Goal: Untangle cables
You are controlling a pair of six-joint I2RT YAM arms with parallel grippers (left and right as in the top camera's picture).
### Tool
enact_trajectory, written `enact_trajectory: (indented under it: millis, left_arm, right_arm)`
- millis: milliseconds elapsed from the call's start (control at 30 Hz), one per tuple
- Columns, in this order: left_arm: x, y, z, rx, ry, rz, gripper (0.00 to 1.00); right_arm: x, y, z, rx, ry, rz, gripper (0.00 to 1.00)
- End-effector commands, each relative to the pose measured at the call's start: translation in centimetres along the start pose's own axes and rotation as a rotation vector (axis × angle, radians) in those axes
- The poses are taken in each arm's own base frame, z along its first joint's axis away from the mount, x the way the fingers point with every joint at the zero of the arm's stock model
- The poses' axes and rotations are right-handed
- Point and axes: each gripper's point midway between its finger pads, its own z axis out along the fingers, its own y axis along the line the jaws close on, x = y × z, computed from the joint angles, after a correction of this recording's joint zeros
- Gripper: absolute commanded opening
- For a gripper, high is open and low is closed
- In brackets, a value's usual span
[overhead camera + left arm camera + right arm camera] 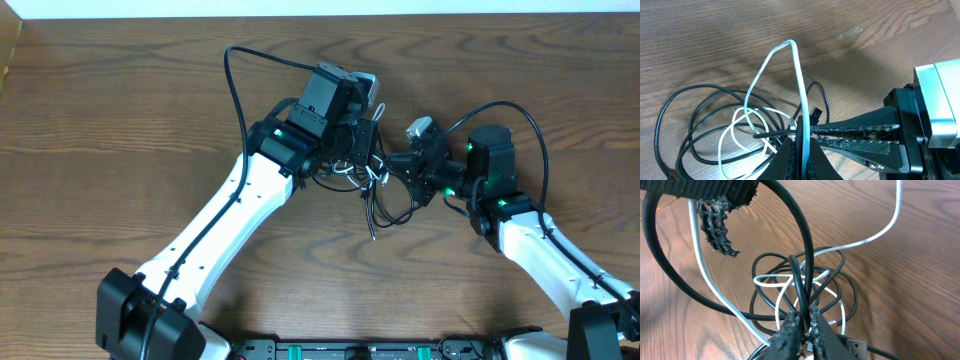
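The cables lie in a small tangle (385, 200) on the table between my two grippers. In the left wrist view my left gripper (802, 142) is shut on the white cord (799, 80), which rises from the jaws in a tall narrow loop. The black cord (670, 110) coils on the wood to its left. In the right wrist view my right gripper (804, 317) is shut on a strand of the black cord (850, 280), over the coils. The white cord (880, 235) runs off to the upper right. A USB plug (856, 346) lies beside the right fingers.
A loop of the black cord arcs across the right wrist view beside the left gripper's finger (715, 225). The right gripper's fingers (855, 135) reach in close beside the left jaws. Brown wooden table (120, 120) spreads all around, with its far edge (300, 12) at the top.
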Motion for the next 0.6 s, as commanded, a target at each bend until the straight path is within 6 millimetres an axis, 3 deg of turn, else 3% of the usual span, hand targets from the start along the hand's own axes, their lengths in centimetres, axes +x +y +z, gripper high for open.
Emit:
enact_trajectory:
  millis: [0,367,567]
  left_arm:
    - [-0.1,0.0,-0.1,0.003,-0.004,-0.013,0.08]
    - [0.4,-1.5,-0.1,0.09,0.023,-0.011,0.08]
    - [0.6,-2.0,-0.1,0.099,0.028,-0.005,0.08]
  right_arm:
    - [-0.4,0.1,0.0,-0.003,-0.007,-0.019,0.16]
    - [-0.5,0.2,0.1,-0.006,-0.008,-0.023,0.06]
    - [-0.5,0.2,0.1,-0.006,-0.008,-0.023,0.09]
